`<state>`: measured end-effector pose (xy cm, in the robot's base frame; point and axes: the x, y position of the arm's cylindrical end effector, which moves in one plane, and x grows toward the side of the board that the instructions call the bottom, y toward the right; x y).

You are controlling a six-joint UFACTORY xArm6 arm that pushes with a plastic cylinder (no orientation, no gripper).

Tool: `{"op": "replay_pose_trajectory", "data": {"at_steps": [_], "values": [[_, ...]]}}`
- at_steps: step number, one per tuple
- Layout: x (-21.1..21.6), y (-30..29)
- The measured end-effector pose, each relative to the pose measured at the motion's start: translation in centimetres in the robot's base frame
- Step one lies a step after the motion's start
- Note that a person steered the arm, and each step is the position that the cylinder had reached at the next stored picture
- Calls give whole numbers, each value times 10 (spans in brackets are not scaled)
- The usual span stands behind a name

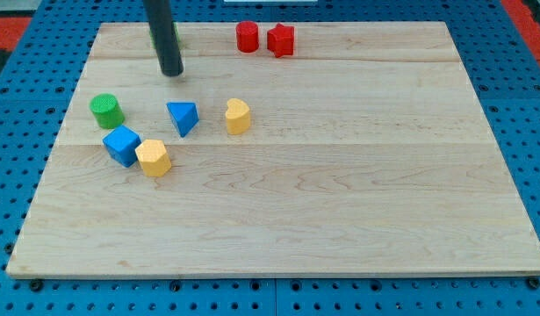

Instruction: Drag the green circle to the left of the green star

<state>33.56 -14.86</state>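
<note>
Our tip [171, 74], a bare rod holding nothing, rests upper left on the tabletop [340, 219]. The green circle [106, 111] sits lower left, untouched; the star seems hidden behind our rod. Next: reach the circle.

The worktop [340, 193] carries seven fully visible blocks: two red, two blue, two yellow and one green. By item, these are a red cylinder [246, 37], a red star-shaped block [281, 40], a blue triangle [183, 117], a blue cube [122, 145], a yellow heart-like block [238, 116], a yellow hexagon [154, 158] and a green circle [106, 111]. One further green sliver [178, 39] shows just beside the rod, shape indeterminate.
</note>
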Motion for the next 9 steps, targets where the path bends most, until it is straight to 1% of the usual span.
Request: {"op": "replay_pose_trajectory", "data": {"at_steps": [1, 2, 3, 4, 5, 6, 7, 8, 9], "values": [[66, -9], [106, -25], [77, -58], [19, -62], [38, -61], [79, -67], [53, -100], [-14, -100], [-52, -100]]}}
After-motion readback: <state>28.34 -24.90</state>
